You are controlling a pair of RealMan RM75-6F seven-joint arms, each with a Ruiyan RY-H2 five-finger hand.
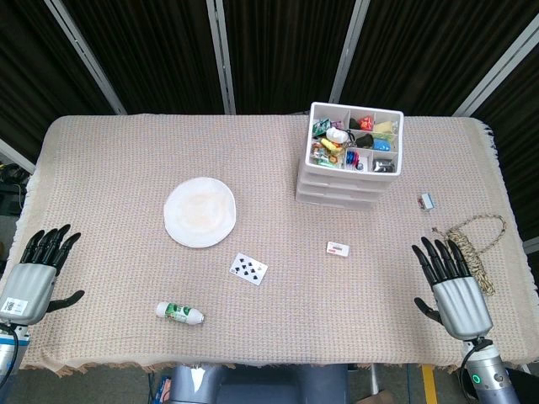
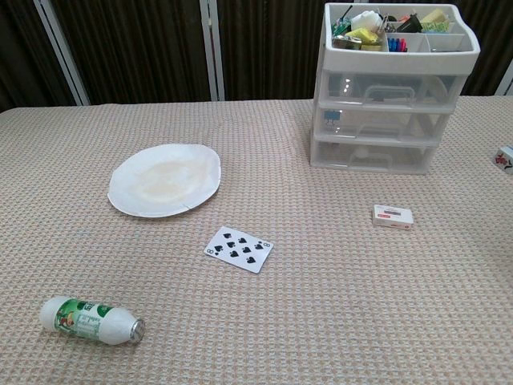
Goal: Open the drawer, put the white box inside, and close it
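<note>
Box (image 1: 338,248), white with a red mark, lies flat on the cloth (image 1: 109,168) in front of the drawers (image 1: 341,187), a little apart from them, and no hand touches it.

From the left: the left hand (image 1: 35,276) hovers over the table's near left corner, palm down, fingers spread and holding nothing; only the head view shows it. Right of it, near the front edge, a small bottle (image 1: 179,313) with a green label lies on its side. Behind the bottle, toward the middle of the table, sits a white plate (image 1: 200,212), flat and bare, with a faint stain in it. Between the plate and the box lies a playing card (image 1: 248,268), face up, black spades, set at a slight angle.

Next comes the box, and behind it the drawers, a clear plastic unit of three, all shut in the chest view. On top is an open tray (image 1: 398,141) divided into compartments and full of small coloured bits, too small to name.

Right of the drawers a tiny white-and-red object (image 1: 426,201) lies on the cloth; what it is I cannot tell. Further right, near the table's edge, a coil of rope (image 1: 477,237) lies loose. The right hand (image 1: 452,282) hovers just in front of the rope, palm down, fingers straight and apart, empty.
</note>
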